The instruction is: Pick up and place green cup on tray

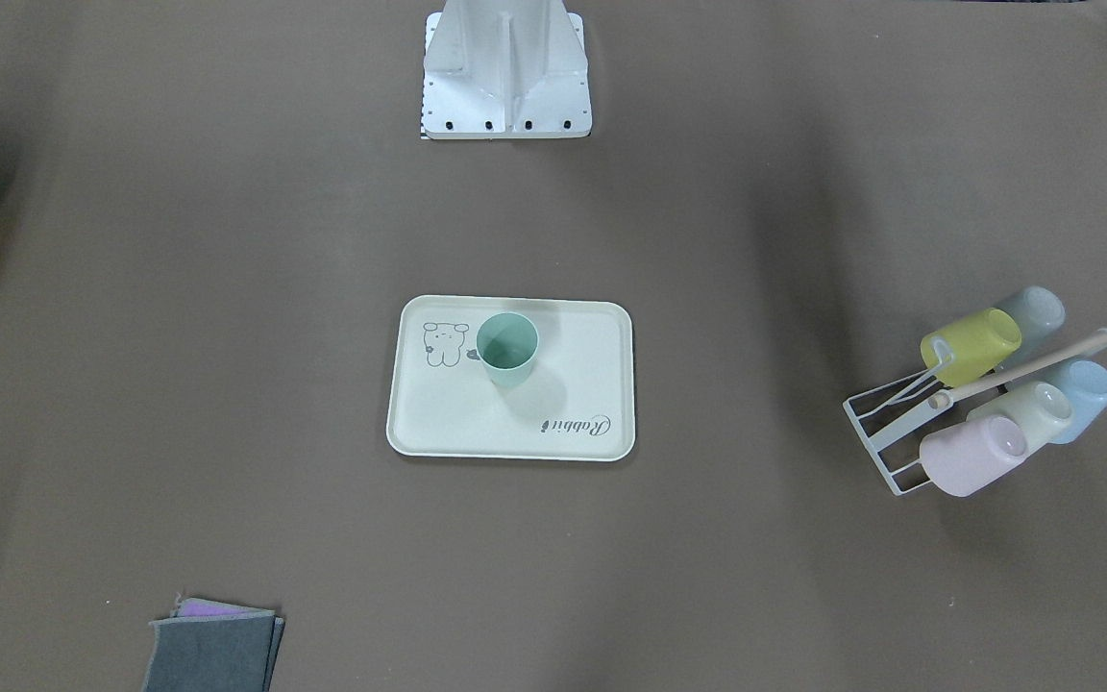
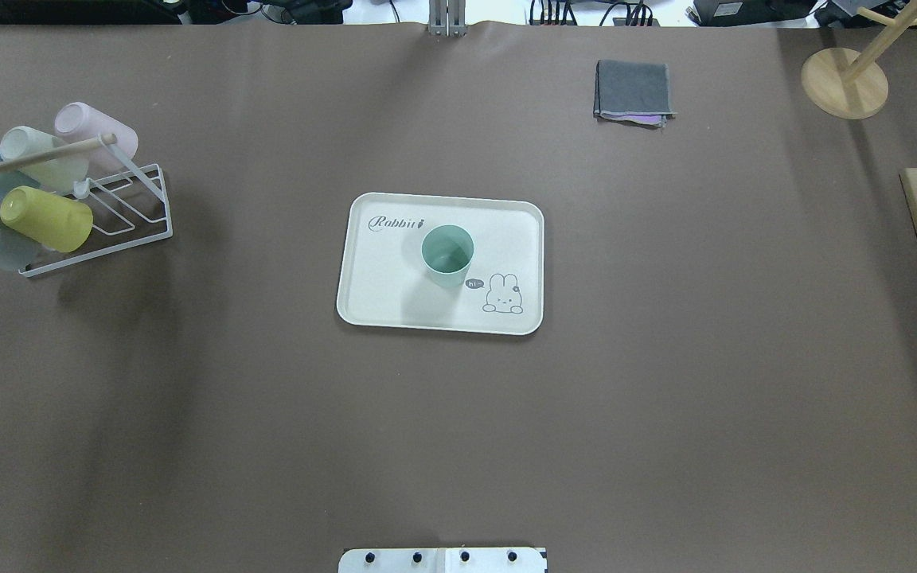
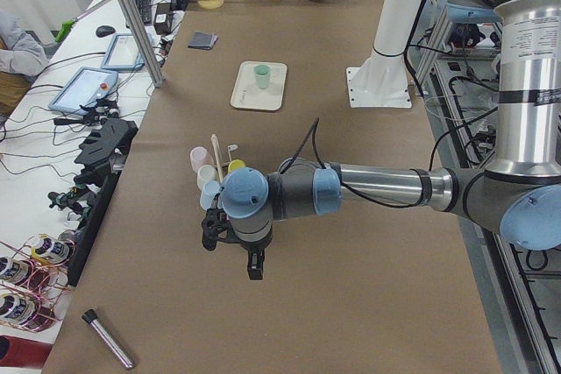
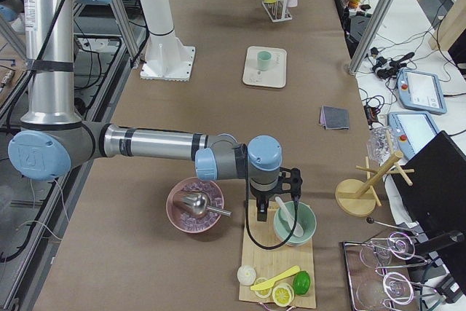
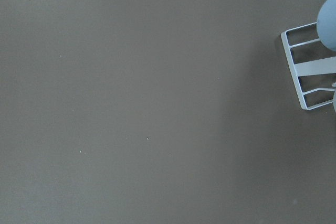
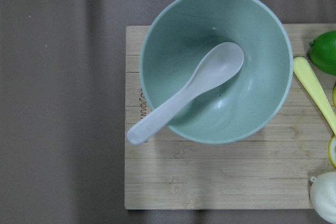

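Plainly, the job looks done rather than pending. At the table's left end the left gripper (image 3: 252,262) hangs above bare brown paper just beside the wire cup rack (image 2: 120,216), where a yellow-green cup (image 2: 44,219) and its pastel neighbours lie tilted. Only the side view catches this gripper, so I cannot tell whether its jaws are apart or together. In the middle the green cup (image 2: 447,256) stands upright, mouth up, on the tray (image 2: 379,278), between the script word and the rabbit drawing, well inside the rim and touched by nothing. Farther right lies a folded grey cloth (image 2: 634,89). At the right end the right gripper (image 4: 262,213) hovers over a mint bowl (image 6: 247,103) holding a white spoon (image 6: 184,95), and its jaws likewise cannot be judged. What the moment asks, I think, is restraint: leave both arms out wide, and route any homing move high and away from the tray so the light cup is not nudged.
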Tool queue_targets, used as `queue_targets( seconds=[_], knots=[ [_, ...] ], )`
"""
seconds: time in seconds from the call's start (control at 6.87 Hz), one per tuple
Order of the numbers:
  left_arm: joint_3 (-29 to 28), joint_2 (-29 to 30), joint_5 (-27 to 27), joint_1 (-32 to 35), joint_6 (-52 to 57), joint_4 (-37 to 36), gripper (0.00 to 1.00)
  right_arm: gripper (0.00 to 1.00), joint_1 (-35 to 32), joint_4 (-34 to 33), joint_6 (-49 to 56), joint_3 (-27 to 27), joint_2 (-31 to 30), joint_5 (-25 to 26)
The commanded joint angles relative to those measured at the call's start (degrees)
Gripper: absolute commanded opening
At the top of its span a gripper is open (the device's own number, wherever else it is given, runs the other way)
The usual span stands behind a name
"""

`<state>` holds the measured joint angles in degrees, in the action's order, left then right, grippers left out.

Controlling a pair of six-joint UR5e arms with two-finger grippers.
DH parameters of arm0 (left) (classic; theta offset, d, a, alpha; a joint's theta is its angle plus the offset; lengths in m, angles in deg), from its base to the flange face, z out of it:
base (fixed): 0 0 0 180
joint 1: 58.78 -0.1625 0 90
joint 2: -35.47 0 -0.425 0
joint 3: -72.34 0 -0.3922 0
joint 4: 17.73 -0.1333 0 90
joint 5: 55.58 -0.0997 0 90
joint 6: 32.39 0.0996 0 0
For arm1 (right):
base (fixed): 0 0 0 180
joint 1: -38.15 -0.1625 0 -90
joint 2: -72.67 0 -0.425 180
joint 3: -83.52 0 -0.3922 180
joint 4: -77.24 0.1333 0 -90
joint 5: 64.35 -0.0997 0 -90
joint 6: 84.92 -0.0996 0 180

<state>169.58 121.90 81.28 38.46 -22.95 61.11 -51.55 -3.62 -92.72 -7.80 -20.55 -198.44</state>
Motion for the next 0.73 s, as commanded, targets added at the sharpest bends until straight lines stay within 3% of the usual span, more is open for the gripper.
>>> queue_targets(
  seconds=[0.0,0.58],
  knots=[
    [-2.91,-0.63,-0.1,-0.04,0.05,3.68,0.99,1.0,0.05,0.0,-0.03,0.01,-0.03,-0.03],
    [-2.14,-0.81,-0.01,0.05,-0.12,3.69,0.99,1.0,0.05,0.0,-0.03,0.01,-0.21,-0.12]
  ],
)
